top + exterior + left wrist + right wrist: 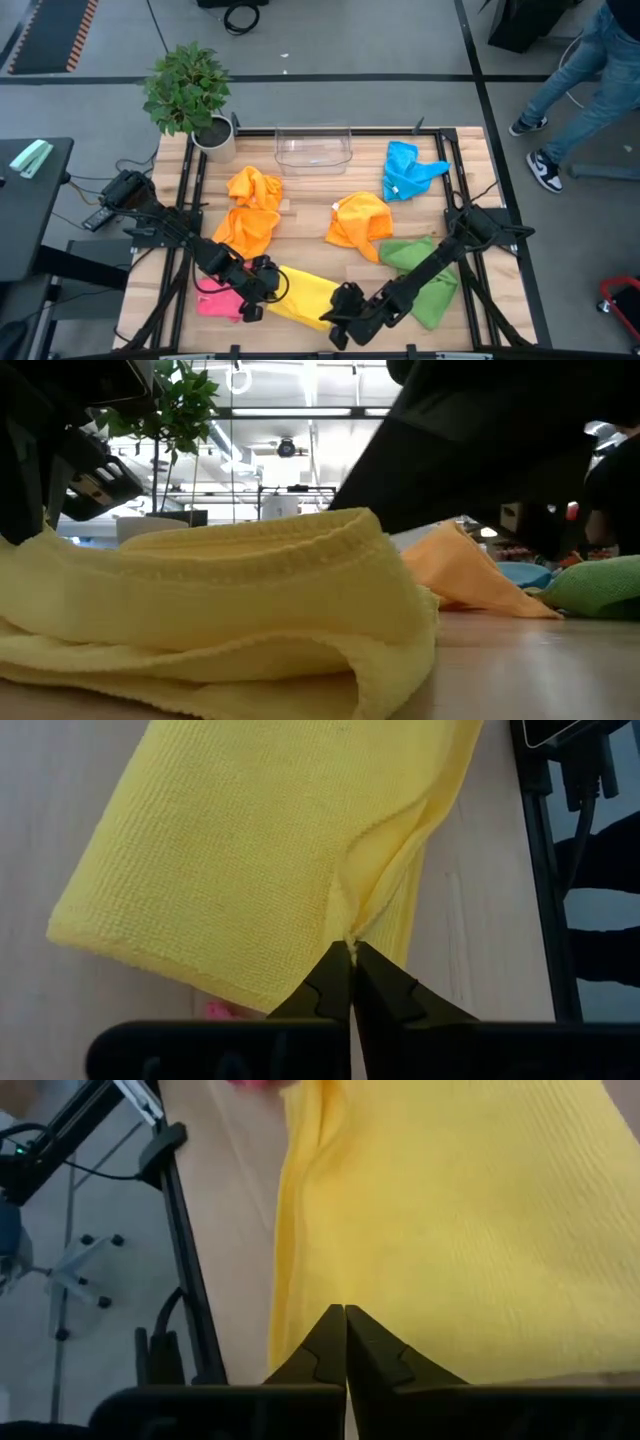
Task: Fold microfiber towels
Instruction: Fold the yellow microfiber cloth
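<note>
Six towels out, none finished. Yellow towel [303, 295] at tabletop's front edge, partly doubled; my left gripper [351, 952] and right gripper [345, 1316] both pinch its edges. Five others still crumpled.

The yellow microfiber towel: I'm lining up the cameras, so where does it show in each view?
High view: yellow microfiber towel lies near the front edge, between both grippers.
Low view: it fills the left foreground.
Left wrist view: it spreads past the shut left gripper, which pinches its edge.
Right wrist view: it fills the right side.
Shared landmark: the orange microfiber towel, also in the low view.
</note>
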You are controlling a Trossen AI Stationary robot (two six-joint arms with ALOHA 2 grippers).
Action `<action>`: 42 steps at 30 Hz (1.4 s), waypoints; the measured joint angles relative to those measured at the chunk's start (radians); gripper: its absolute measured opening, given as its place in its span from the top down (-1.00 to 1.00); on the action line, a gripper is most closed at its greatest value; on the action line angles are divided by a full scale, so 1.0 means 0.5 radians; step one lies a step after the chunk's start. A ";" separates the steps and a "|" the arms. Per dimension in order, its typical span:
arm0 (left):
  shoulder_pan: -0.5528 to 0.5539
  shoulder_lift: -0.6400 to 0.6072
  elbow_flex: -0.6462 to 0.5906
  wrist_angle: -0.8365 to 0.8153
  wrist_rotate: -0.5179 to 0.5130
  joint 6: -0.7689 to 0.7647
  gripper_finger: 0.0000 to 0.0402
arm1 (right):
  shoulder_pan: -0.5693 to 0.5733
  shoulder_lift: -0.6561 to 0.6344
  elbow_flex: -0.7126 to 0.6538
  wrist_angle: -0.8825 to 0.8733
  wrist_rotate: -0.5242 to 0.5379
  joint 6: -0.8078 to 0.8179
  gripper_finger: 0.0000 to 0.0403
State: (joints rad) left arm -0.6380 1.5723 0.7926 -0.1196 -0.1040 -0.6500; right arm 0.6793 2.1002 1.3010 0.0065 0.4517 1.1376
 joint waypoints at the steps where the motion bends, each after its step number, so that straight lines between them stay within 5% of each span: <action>1: 0.000 0.000 0.000 -0.002 0.000 -0.002 0.96 | 0.003 0.000 0.000 -0.015 -0.001 0.006 0.98; 17: 0.005 -0.002 0.001 -0.011 -0.056 -0.045 0.93 | -0.025 0.091 0.005 0.055 -0.215 0.012 0.99; 24: 0.032 -0.003 0.001 -0.022 -0.055 -0.117 0.60 | -0.060 0.206 0.012 0.153 -0.353 0.050 0.99; 32: 0.080 -0.195 0.102 -0.265 0.258 -0.142 0.03 | -0.062 0.205 0.011 0.118 -0.339 0.094 0.99; 37: 0.141 -0.378 0.220 -0.416 0.094 -0.017 -0.23 | -0.075 0.206 0.011 0.108 -0.348 0.088 0.99; 42: 0.207 -0.251 0.194 -0.378 -0.048 0.163 -0.24 | -0.088 0.196 0.006 0.115 -0.354 0.072 0.99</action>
State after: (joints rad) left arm -0.5347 1.4466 0.8897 -0.3088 -0.1278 -0.5684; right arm 0.6353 2.1982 1.3040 0.0641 0.2749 1.1734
